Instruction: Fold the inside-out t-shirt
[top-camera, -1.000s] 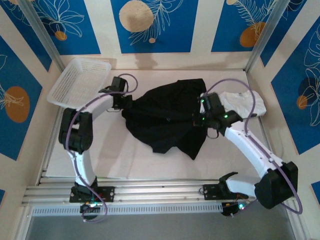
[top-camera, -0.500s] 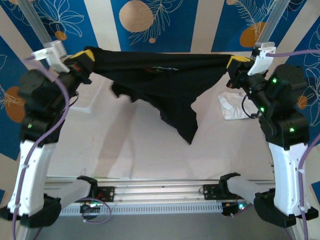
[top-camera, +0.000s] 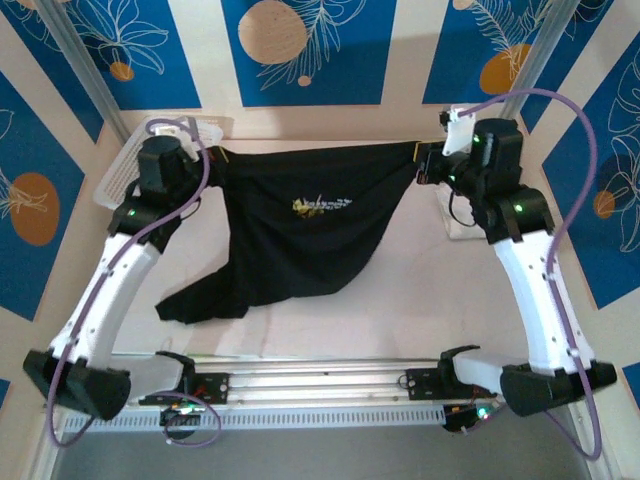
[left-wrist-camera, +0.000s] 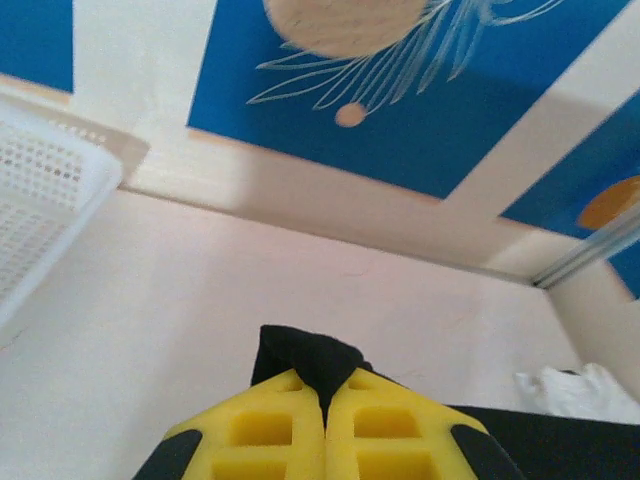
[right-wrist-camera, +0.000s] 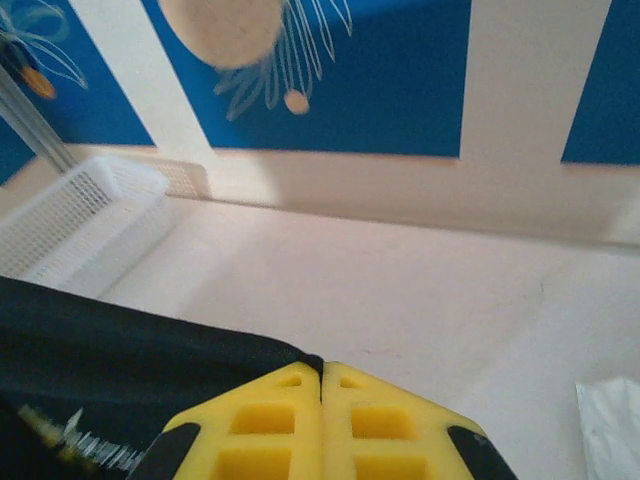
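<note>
The black inside-out t-shirt (top-camera: 300, 235) hangs stretched between both arms toward the back of the table, a small printed patch on the face toward the camera and its lower part draping onto the table at front left. My left gripper (top-camera: 212, 153) is shut on the shirt's left top corner; black cloth (left-wrist-camera: 305, 358) pokes out between the closed yellow fingers (left-wrist-camera: 270, 420). My right gripper (top-camera: 420, 160) is shut on the right top corner, the shirt's edge (right-wrist-camera: 150, 360) running off to the left from the closed yellow fingers (right-wrist-camera: 385, 425).
A white mesh basket (top-camera: 125, 170) stands at the back left, behind the left arm. A white folded garment (top-camera: 455, 222) lies at the right, partly behind the right arm. Blue-and-cream walls close in the table on three sides.
Both arms have come down and back from a high lift, still holding the shirt. It now hangs spread wider with its printed patch facing the camera, its lower part resting on the table.
</note>
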